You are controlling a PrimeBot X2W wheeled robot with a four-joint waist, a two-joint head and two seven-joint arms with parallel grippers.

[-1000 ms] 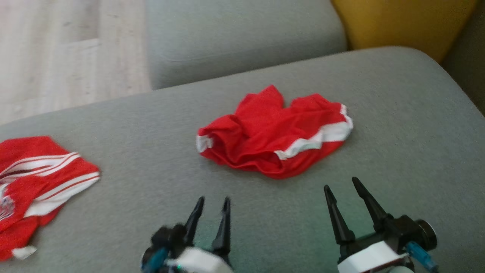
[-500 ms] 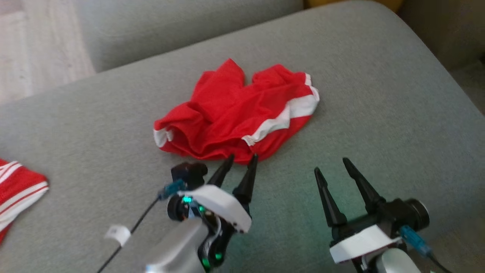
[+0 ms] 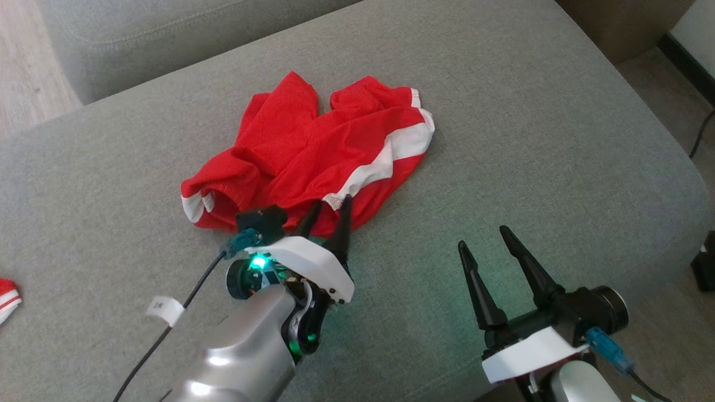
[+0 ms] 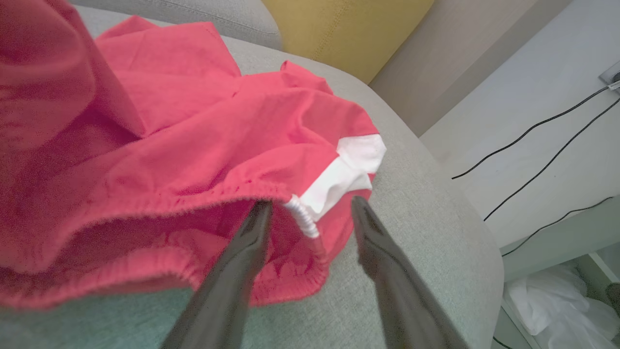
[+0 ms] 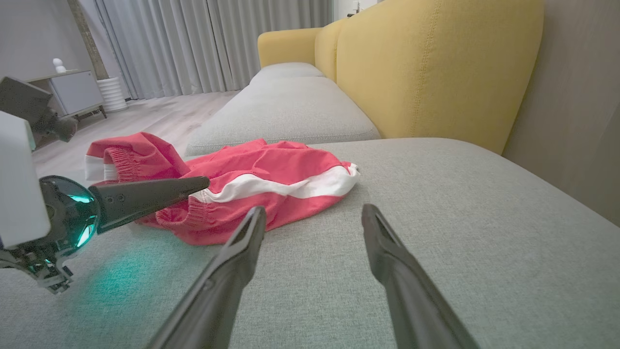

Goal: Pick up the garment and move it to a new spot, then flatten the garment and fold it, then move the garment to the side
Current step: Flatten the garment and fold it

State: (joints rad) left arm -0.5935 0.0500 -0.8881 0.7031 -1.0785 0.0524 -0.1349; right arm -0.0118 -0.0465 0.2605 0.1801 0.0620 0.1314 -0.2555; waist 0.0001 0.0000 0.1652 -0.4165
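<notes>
Left hand [image 3: 333,201]: fingers are spread, tips set either side of the near hem of the red garment [image 3: 313,145], not clamped. Right hand [image 3: 481,235]: fingers are spread, garment ahead-left of it, apart. Garment is crumpled on the sofa cushion [image 3: 530,111].

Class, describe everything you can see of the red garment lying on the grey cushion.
The red garment looks like thin woven shorts with a white side stripe and a gathered elastic waistband. It lies crumpled and bunched, not flat, on the grey cushion. The left gripper, open, has its fingers astride the near waistband edge, not closed on it.
</notes>
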